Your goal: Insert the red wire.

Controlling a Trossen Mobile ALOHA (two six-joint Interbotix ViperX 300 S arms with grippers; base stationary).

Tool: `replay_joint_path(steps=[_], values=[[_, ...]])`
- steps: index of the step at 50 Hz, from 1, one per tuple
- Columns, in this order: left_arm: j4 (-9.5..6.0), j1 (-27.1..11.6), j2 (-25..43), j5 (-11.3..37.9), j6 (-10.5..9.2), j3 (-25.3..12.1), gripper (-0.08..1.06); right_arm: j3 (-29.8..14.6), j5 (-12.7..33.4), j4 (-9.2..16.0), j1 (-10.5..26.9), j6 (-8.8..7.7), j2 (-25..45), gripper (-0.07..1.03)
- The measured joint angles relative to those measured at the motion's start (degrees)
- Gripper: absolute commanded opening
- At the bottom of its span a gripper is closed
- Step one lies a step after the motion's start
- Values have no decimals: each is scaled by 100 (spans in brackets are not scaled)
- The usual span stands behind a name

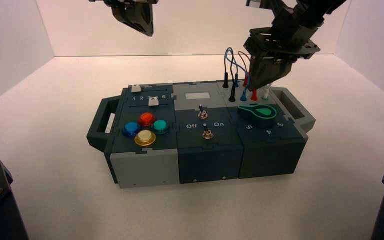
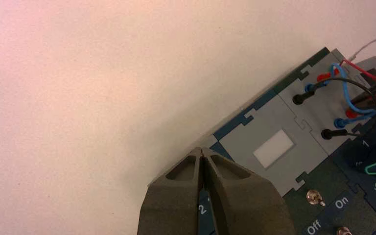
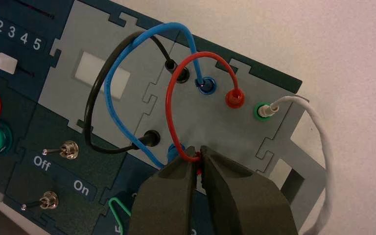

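Observation:
The red wire [image 3: 168, 112] loops over the grey socket panel [image 3: 210, 127] at the box's right rear. One red plug [image 3: 234, 98] sits in a socket in the panel's back row. The other red plug [image 1: 254, 94] stands upright at the panel's front row, next to the blue plug. My right gripper [image 3: 199, 155] is shut on this plug from above, also seen in the high view [image 1: 261, 82]. I cannot tell how deep the plug sits. My left gripper [image 1: 139, 24] is shut and empty, parked high above the box's left rear, also in its wrist view [image 2: 201, 152].
A blue wire [image 3: 122, 58], a black wire [image 3: 92, 98] and a white wire [image 3: 323, 147] are plugged into the same panel. A green knob [image 1: 260, 113] lies just in front of it. Two toggle switches [image 1: 204, 115], coloured buttons [image 1: 146, 119] and sliders [image 1: 153, 101] fill the rest of the box.

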Motion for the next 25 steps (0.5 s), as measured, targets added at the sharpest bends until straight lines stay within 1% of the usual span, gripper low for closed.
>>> replay_joint_path(steps=[8,17,20,21,22,25], values=[[0,9,-70,0,0,0,-3,70,9,-35,0,9,-176,-1],[-9,44,-105,0,0,0,-3,141,193,-53,0,26,-325,0],[-9,62,-114,0,0,0,-3,132,237,-53,-9,26,-334,2],[0,70,-114,0,0,-9,-3,123,272,-62,-18,35,-334,7],[0,97,-114,0,0,0,-3,105,299,-62,-26,44,-334,8],[-9,114,-141,0,0,0,-3,79,404,-62,-18,114,-316,12]])
